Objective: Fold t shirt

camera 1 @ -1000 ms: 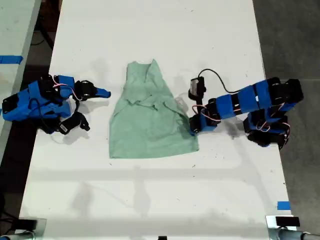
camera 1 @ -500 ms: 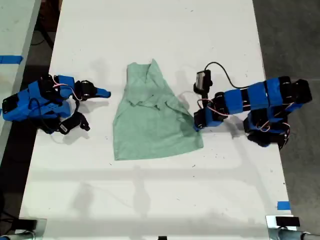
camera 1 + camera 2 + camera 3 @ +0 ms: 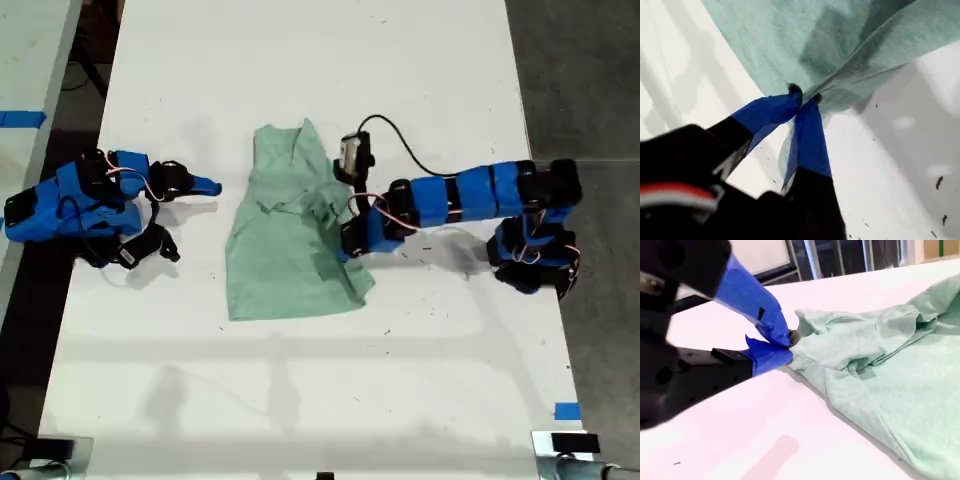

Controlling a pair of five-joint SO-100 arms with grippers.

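Exterior view centre: the shirt (image 3: 285, 270) is spread on the counter (image 3: 300, 400), its right edge pinched in my first gripper's (image 3: 345, 245) jaws. My second gripper (image 3: 210, 186) is seen at frame left, jaws clenched on nothing.

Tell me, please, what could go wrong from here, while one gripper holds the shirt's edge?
1. My first gripper pinches only a small bit of the t shirt at its very tips, so the cloth may slip out.
2. My second gripper rests apart from the shirt, so nothing pins it. It may slide on the table and fold crooked.
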